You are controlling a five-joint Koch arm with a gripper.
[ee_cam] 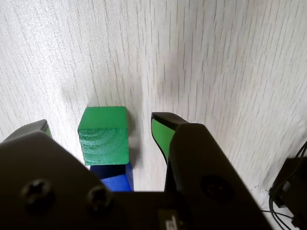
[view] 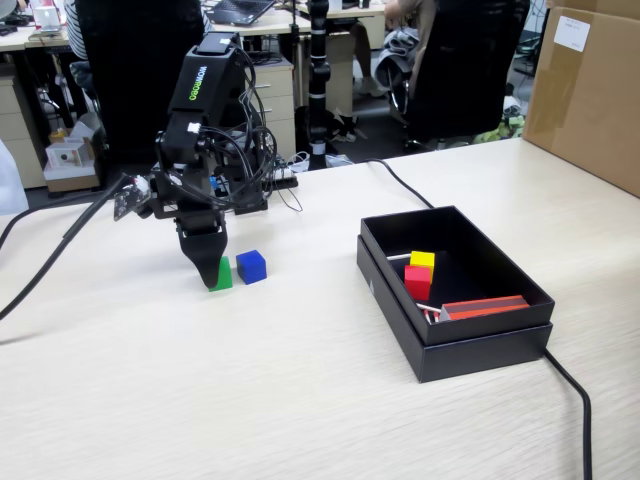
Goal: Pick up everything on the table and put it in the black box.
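Your arm (view: 205, 95) reads "WOWROBO". Gripper (ee_cam: 103, 125) spread wide around one green cube (ee_cam: 104, 135); one blue cube (view: 251, 266) beside; red cube (view: 417, 281) and yellow cube (view: 422, 260) in the black box (view: 480, 350).

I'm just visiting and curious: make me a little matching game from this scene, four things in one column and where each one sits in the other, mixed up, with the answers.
Things:
1. green cube
2. blue cube
3. yellow cube
4. red-and-white strips

Places:
A. in the black box, touching the red cube
B. on the table, between the open fingers of the end effector
C. flat on the box floor, near its front wall
D. on the table beside the green cube, outside the fingers

Pairs: 1-B, 2-D, 3-A, 4-C
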